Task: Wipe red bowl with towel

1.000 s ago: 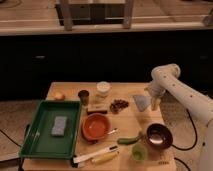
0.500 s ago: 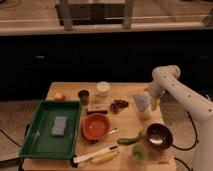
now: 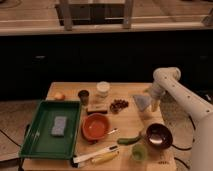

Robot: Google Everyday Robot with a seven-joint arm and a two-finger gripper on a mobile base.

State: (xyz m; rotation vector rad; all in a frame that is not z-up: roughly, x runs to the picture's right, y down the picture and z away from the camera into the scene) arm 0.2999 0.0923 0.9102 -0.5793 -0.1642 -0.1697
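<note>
The gripper [image 3: 153,103] hangs at the right-centre of the frame, right against the towel [image 3: 142,101]. It's open and hasn't got hold of it. The red bowl [image 3: 95,126] sits lower centre, well apart. I'd secure the cloth first, then carry it down-left, high over the clutter.

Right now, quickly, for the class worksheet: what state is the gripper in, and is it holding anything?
Gripper: open, not holding the towel, to the right of the red bowl and farther back.
</note>
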